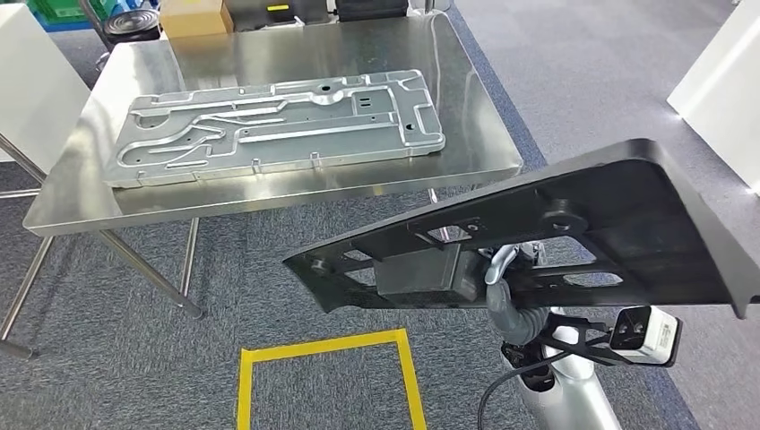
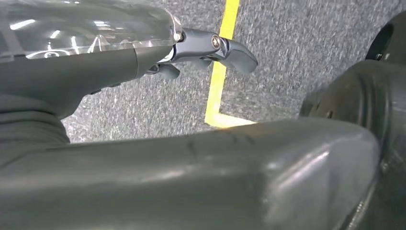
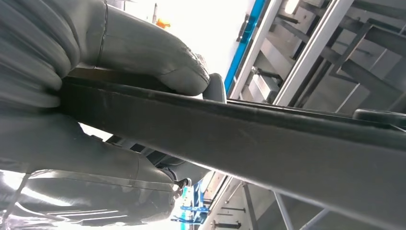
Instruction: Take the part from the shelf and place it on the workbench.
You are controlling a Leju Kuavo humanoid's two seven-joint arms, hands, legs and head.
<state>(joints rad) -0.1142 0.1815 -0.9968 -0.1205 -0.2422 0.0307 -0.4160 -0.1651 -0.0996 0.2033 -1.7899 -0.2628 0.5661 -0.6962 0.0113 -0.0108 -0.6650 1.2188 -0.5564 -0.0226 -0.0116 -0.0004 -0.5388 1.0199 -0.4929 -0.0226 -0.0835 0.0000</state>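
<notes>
Workbench (image 1: 466,134) ahead already carries a silver plate (image 1: 278,125). My right hand (image 1: 506,291) clamps the black part (image 1: 627,224) by its edge, mid-air short of it; tilted, it could slip. Left hand (image 2: 210,48) hangs empty, fingers apart

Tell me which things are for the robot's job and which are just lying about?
For the job:
black part, gripped by the right robot hand
steel workbench

Just lying about:
silver plate on the workbench
yellow floor tape
cardboard box behind the workbench
</notes>
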